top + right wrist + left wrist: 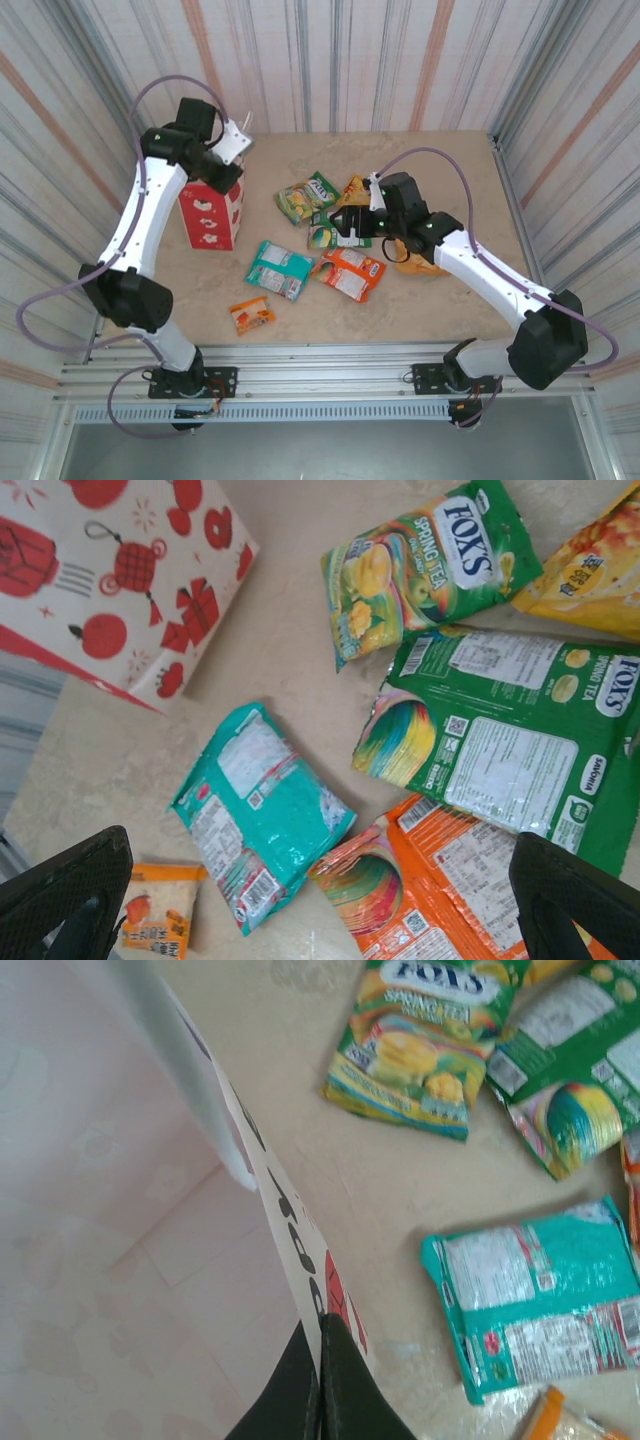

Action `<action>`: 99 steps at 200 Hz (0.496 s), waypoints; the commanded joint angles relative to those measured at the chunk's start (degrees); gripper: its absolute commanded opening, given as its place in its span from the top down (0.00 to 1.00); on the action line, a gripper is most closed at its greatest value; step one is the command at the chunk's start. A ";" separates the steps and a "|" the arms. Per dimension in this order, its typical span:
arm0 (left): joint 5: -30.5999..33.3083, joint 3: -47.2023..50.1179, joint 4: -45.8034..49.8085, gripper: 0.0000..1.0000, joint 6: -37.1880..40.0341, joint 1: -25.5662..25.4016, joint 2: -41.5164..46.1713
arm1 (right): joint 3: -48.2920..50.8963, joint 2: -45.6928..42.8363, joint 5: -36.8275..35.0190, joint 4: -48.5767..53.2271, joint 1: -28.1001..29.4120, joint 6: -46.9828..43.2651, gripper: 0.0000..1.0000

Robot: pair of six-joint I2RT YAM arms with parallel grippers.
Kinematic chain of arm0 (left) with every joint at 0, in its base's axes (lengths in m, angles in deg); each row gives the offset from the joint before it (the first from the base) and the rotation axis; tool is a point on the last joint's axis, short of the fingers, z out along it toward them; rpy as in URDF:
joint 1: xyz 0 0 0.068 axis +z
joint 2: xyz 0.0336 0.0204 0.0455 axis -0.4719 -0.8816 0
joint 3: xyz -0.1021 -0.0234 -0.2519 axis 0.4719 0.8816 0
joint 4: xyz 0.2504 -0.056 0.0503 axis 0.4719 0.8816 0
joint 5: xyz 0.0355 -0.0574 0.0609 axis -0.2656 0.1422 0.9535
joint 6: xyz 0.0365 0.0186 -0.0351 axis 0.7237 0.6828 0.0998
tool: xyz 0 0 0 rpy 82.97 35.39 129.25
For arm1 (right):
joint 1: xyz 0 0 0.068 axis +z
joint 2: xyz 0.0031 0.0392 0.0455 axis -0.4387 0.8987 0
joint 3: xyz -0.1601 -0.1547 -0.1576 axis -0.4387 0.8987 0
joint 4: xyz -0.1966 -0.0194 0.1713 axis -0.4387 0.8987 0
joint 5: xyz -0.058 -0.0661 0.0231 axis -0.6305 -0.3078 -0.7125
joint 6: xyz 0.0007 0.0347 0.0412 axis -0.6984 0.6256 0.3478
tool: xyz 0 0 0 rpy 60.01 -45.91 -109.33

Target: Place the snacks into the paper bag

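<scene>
Left hand (320,1365) is pinched together on the top rim of the paper bag (212,215), which stands upright at the far left of the surface (450,160). Right hand (320,900) hangs over the snack pile mid-surface, fingers wide apart, nothing in it. Orange packet (470,880) lies right under that hand. Its rainbow end is about midway between the fingers and its long axis runs diagonally across the gap, so I judge a small wrist turn is needed to close across the short side. Dark green packet (520,745) touches it on the far side; teal packet (262,815) is just beside it toward the bag. Green packet (430,565) and yellow packet (590,575) lie farther back; small orange packet (251,314) sits alone near the front edge. Bag is to the left of my right hand, well apart, past the teal packet. Right arm is nearer to the pile, left is tied up with the rim. Every packet I see lies out on the surface, so the job looks barely begun
</scene>
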 commanded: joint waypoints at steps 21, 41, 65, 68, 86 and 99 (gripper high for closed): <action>-0.10 9.27 -4.29 0.82 0.97 -0.13 9.02 | 1.33 -0.81 -1.56 -0.90 1.92 1.35 0.01; 0.01 11.14 -3.99 0.60 -1.85 0.03 11.52 | 1.29 -0.82 -2.07 -0.82 3.00 1.39 0.01; 0.40 11.42 -3.45 0.45 -7.89 0.54 13.35 | 1.19 -0.95 -2.84 -0.60 4.24 1.46 0.01; 0.16 11.36 -3.33 0.45 -8.71 0.70 13.42 | 1.12 -0.98 -2.86 -0.49 4.42 1.49 0.01; -0.67 10.77 -3.06 0.42 -13.77 1.22 13.42 | 0.98 -0.91 -3.40 -0.42 4.91 1.53 0.01; -0.72 9.96 -2.75 0.42 -16.15 1.35 12.79 | 0.90 -0.84 -3.57 -0.38 5.24 1.59 0.01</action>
